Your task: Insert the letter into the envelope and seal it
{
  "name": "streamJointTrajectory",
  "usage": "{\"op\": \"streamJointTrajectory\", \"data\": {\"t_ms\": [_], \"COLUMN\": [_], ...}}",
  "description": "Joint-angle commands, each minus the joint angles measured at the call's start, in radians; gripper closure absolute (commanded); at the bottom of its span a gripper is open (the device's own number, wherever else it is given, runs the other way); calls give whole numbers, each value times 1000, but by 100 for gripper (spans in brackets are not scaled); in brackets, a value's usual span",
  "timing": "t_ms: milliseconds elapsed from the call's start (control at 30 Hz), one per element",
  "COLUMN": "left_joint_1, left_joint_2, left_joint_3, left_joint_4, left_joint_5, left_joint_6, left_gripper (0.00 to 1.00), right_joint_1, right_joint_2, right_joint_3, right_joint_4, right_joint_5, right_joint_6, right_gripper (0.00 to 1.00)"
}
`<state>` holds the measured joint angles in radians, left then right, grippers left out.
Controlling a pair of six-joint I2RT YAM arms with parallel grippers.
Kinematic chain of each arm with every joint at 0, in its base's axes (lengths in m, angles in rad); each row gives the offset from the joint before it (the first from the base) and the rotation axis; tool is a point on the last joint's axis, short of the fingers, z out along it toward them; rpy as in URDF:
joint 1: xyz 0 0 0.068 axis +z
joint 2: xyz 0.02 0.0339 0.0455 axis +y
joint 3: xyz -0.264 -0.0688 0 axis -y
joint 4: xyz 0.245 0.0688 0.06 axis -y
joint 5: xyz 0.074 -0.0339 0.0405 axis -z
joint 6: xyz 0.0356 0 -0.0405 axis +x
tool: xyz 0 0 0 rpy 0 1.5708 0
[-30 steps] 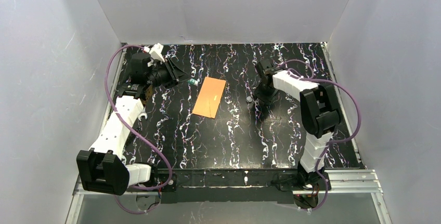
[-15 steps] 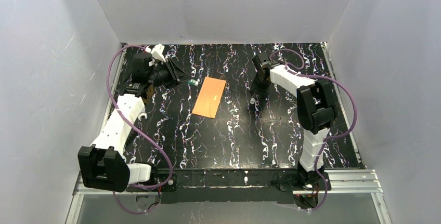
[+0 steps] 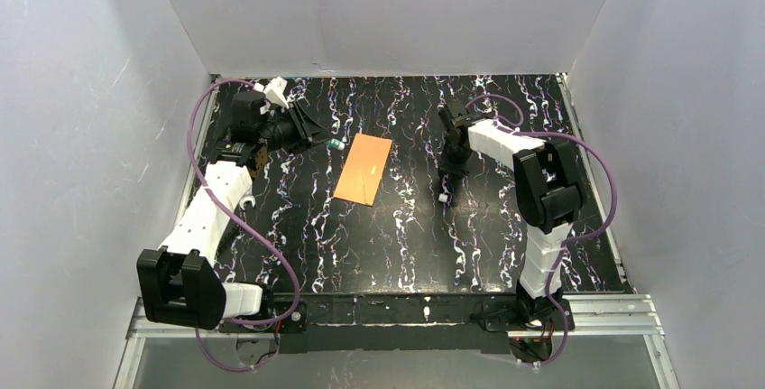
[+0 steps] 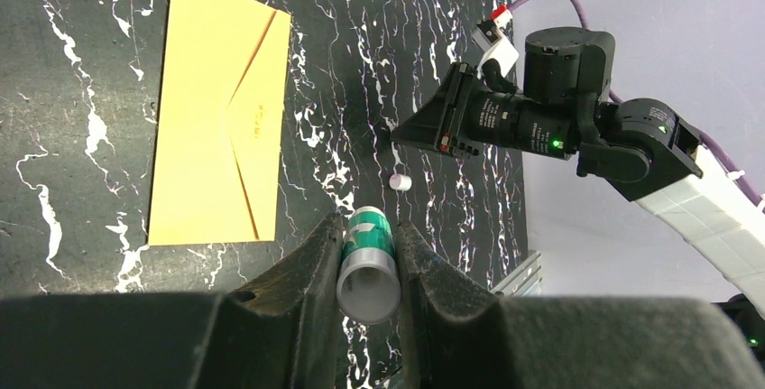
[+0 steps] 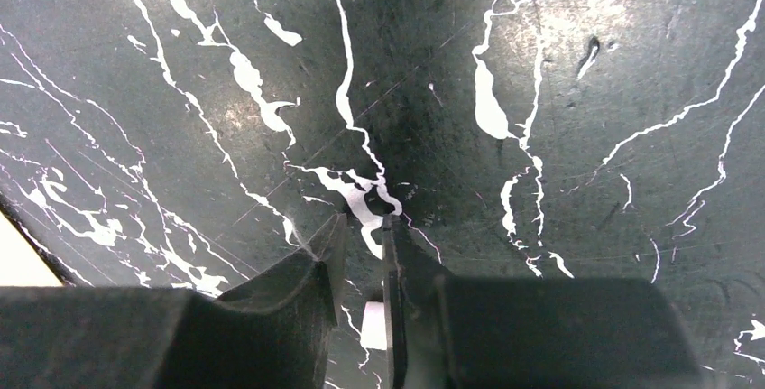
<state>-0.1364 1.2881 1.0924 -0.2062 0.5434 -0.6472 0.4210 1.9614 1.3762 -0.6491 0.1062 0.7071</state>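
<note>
Where the black table (image 3: 397, 254) with its white squiggles fills the middle of the top view, the envelope (image 3: 363, 168) lies flat. It is a little up and left of the middle. It is orange-brown and sits at a slant, with its top end leaning to the right. In the left wrist view it shows in the upper left, and its pointed flap lies folded down flat on it. Both claws are apart from it.

The left claw (image 4: 368, 226) is in the upper left of the top view, just left of the envelope's top end. Its two dark fingers (image 4: 307, 272) pinch a small glue stick (image 4: 368, 267), a round tube with a green and white label. The green end shows at the finger tips.

The right claw (image 5: 363, 222) is right of the middle in the top view, well apart from the envelope. It points down at the table. In the right wrist view its fingers (image 5: 298, 290) stand very close, with only a thin gap. A little white cap (image 5: 373, 328) shows in that gap, low in the frame. I cannot tell if the fingers squeeze the cap or if it just lies on the table under them. In the left wrist view the cap is a small white dot, just above and right of the glue stick.
</note>
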Motion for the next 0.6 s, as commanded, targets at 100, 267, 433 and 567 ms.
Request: {"op": "streamJointTrajectory", "data": {"t_ms": [100,267,433,567], "left_joint_1": [6,6,6,6], "left_joint_2": [-22,-32,-31,-24], "left_joint_3": [10,-12,-31,-32], "left_joint_4": [1,0,1,-8], "left_joint_5": [28,35,47,52], "left_joint_6": [16,17,9,6], "left_gripper": [100,100,100,100], "right_joint_1": [4,12,83,226], "right_joint_2": [-88,-260,-342,-320], "right_joint_3": [6,-128,-178,-147], "right_joint_4": [-2,101,52,-57], "right_joint_5": [-7,-200,-296,-189], "right_joint_6": [-131,-396,-597,-695], "right_gripper": [55,47,44,43]}}
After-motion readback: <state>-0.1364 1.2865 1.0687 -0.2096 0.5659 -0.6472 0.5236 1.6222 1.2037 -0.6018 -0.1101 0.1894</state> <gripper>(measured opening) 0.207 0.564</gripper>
